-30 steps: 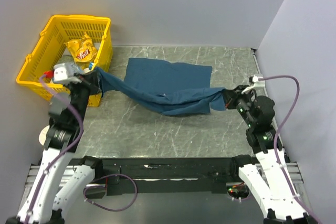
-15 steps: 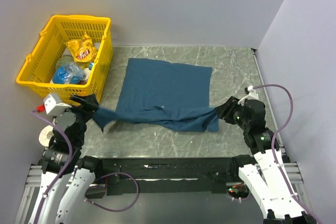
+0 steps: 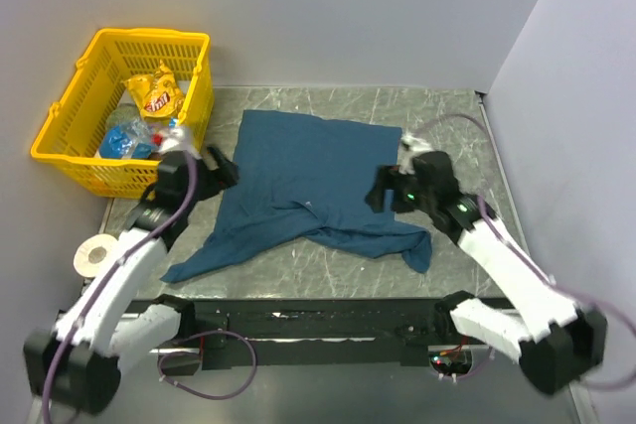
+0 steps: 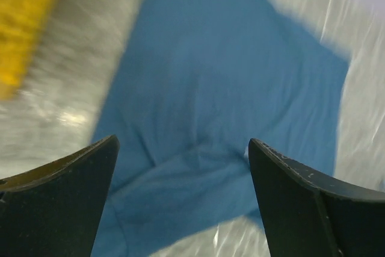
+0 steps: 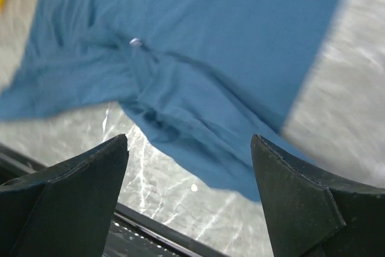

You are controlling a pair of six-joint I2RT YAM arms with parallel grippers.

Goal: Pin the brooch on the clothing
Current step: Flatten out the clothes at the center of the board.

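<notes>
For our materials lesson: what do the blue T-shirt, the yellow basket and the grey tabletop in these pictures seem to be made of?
Dark teal-blue T-shirt: soft matte fabric, probably a cotton knit; it wrinkles and folds limply.
Yellow lattice basket: likely moulded plastic, going by its uniform colour and open grid walls.
Grey tabletop: stone-look, perhaps marble or a laminate, with pale veins and a slight sheen.

Both wrist views were motion-blurred. The brooch [image 5: 136, 42] showed only as a pale speck, its detail indiscernible. The shirt [image 5: 240, 28] ran past the right wrist view's top edge.
</notes>
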